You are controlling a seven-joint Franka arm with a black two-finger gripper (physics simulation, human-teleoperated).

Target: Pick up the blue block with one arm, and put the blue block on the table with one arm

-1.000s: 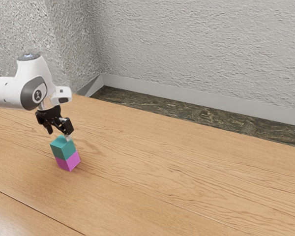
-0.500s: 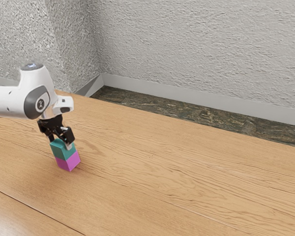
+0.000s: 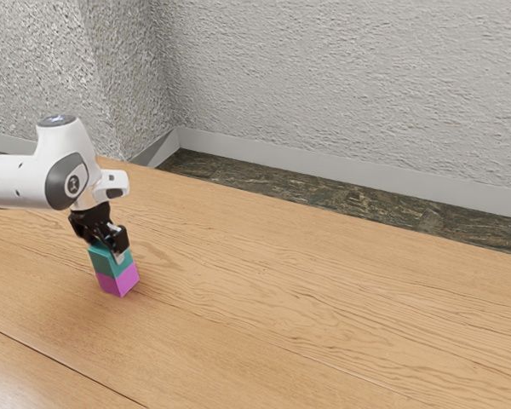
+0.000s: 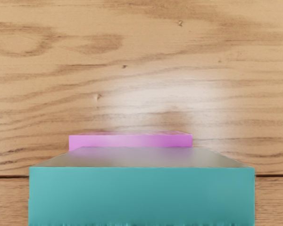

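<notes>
The gripper (image 3: 106, 250) is down at the top of the blue block (image 3: 109, 262), which looks teal and sits on a magenta block (image 3: 118, 280) on the table (image 3: 324, 290). How far the gripper is open, and whether it grips the block, cannot be told. Wood stretches toward the exterior view's right; the table's far edge runs behind the stack, well apart.
</notes>
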